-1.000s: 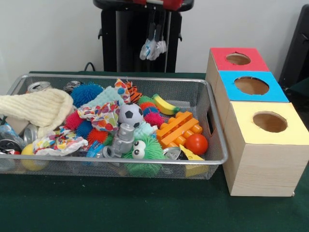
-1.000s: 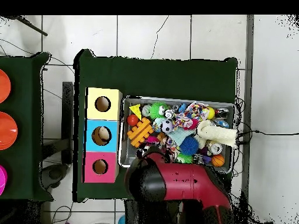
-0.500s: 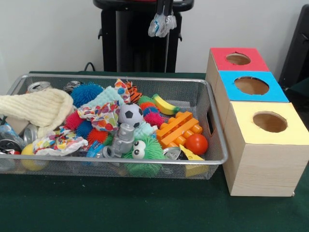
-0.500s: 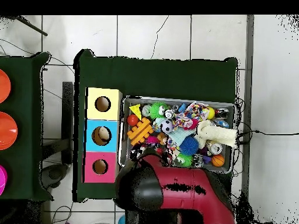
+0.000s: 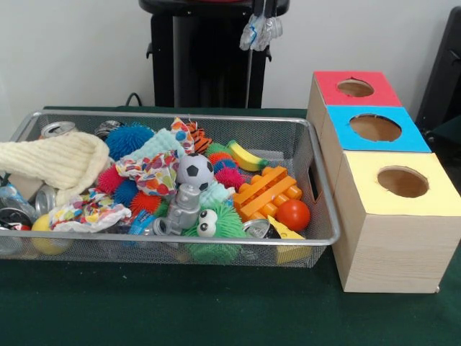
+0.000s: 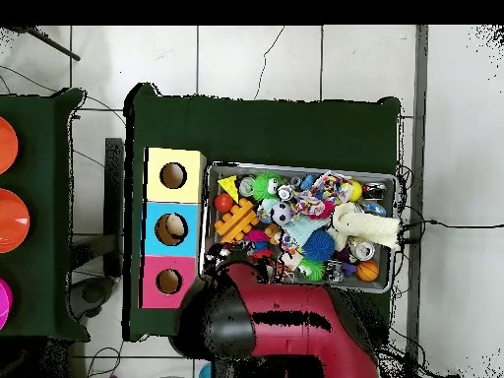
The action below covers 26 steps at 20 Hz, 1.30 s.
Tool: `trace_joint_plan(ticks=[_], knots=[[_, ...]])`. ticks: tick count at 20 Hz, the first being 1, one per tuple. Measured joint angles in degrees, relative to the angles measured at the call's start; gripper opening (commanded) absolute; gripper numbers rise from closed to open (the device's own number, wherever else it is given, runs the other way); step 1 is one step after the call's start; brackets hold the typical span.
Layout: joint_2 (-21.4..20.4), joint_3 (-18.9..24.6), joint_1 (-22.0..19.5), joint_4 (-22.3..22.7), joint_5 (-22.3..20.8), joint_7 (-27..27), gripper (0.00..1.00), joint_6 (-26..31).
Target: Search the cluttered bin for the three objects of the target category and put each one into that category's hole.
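Three holes in wooden box (image 5: pixel 389 216): red, blue, yellow tops.

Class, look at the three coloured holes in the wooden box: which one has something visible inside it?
The blue-topped middle hole: the overhead view shows a pale object inside it, while the yellow-topped hole and the red-topped hole look dark and empty.

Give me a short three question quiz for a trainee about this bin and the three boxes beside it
1. True or false: the pincer hangs high above the bin's far edge, holding crumpled clear plastic.
2. In the front view, which box is nearest the camera: A red, B blue, C yellow?
3. Fill in: the red ball lies next to the orange ____.

Key: 1 true; 2 C; 3 brick.
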Motion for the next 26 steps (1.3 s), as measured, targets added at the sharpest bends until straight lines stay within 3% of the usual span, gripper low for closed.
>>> trace_joint_plan(ticks=[14,26], knots=[[1.02,-0.14,4.56,-0.27,-0.02,0.00,0.00,0.00],[5.90,-2.83,13.91,-1.07,-0.05,0.00,0.00,-0.05]])
